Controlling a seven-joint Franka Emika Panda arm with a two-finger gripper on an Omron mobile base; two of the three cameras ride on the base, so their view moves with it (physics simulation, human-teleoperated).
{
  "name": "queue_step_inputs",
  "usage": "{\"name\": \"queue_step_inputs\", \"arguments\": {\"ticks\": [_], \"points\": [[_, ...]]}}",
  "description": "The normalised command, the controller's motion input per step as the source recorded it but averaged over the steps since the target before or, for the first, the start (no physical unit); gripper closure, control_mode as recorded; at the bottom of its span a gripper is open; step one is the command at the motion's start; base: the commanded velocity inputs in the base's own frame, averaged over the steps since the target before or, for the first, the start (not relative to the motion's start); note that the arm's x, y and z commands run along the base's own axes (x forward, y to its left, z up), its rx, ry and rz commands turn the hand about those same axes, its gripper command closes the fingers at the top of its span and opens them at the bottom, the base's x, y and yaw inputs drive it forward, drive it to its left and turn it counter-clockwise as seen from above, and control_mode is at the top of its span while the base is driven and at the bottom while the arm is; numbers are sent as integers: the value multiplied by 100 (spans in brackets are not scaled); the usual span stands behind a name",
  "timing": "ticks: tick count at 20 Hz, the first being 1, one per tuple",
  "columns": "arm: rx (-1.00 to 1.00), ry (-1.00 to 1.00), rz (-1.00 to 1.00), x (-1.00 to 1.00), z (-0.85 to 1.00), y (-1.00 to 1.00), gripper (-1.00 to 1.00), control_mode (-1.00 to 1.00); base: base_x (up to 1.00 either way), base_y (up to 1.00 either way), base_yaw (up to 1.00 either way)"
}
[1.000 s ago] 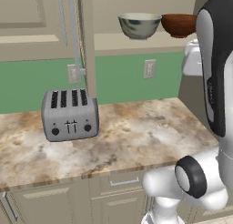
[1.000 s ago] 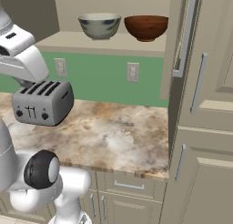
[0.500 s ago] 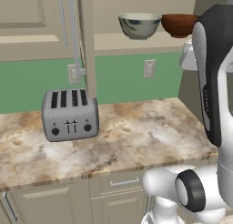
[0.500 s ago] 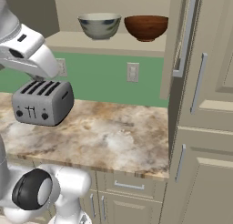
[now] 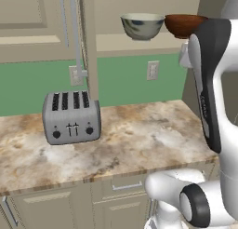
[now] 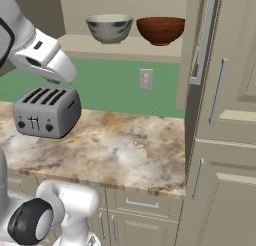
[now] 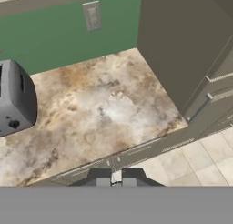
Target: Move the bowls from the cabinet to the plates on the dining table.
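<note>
Up on the cabinet shelf (image 6: 125, 44), both bowls (image 6: 109, 28) sit side by side; claw (image 7: 116, 181) looks pressed together, holding nothing.

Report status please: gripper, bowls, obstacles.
Gripper shut, empty, above the stone worktop. Grey-white mottled bowl and reddish-brown bowl on open cabinet shelf. Nothing blocking.

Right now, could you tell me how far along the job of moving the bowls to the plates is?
Done: the cabinet stands open. Both bowls sit side by side on its shelf, the grey-white bowl and the reddish-brown bowl. In hand: nothing; the pincer is nearly shut and empty, pointing down at the stone worktop beside the toaster. Left: grasping each bowl and carrying it to a plate.
</note>
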Motion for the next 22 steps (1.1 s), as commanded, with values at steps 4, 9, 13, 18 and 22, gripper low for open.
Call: {"name": "queue_step_inputs", "arguments": {"ticks": [4, 9, 13, 18, 22], "points": [[0, 0, -10, 28, 6, -5, -100, -100, 0, 0, 0], [0, 0, -1, 24, 49, -7, -100, -100, 0, 0, 0], [6, -6, 0, 19, 60, -3, -100, -100, 0, 0, 0], [11, -18, -3, 13, 5, 0, -100, -100, 0, 0, 0], [9, -21, -7, 16, -25, 0, -100, -100, 0, 0, 0]]}}
